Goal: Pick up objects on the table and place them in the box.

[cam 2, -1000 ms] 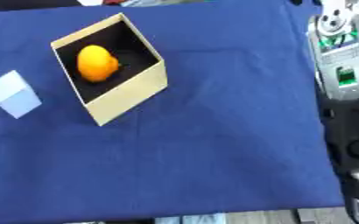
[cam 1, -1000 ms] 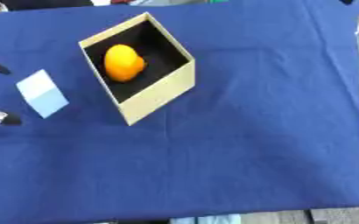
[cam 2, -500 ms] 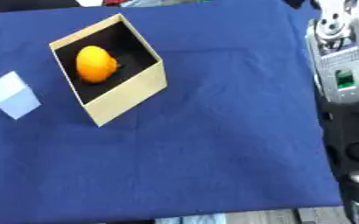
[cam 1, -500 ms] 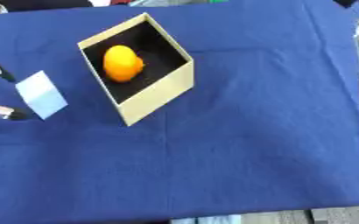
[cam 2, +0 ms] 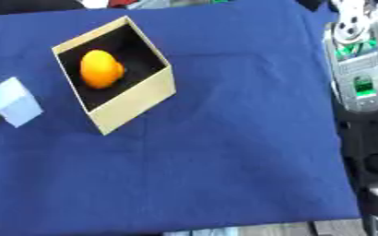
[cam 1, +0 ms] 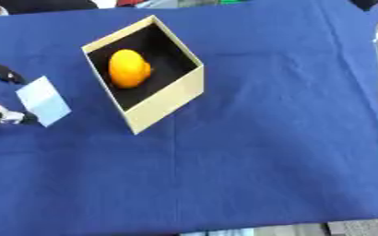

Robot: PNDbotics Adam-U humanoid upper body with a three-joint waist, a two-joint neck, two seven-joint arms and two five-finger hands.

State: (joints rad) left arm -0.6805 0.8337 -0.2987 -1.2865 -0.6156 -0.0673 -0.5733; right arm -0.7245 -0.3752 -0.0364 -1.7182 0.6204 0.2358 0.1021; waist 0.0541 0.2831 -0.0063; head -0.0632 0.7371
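An open tan cardboard box (cam 1: 166,100) with a dark inside stands tilted on the blue tablecloth, upper left of centre. An orange fruit (cam 1: 128,68) lies inside it. Left of the box sits a light blue block (cam 1: 43,100). My left hand (cam 1: 0,114) shows only as dark fingers at the left edge, one above the block and one below it, open about its left end and touching its lower side. Of my right arm (cam 2: 357,69) the silver and black forearm shows, along the right edge of the right eye view; its hand shows at the top right.
The blue cloth (cam 1: 249,166) covers the whole table; its near edge runs along the bottom of the views. The right arm stands along the table's right side.
The fingers of my left hand have drawn in toward the light blue block from above and below. The block, the box and the fruit stay where they were.
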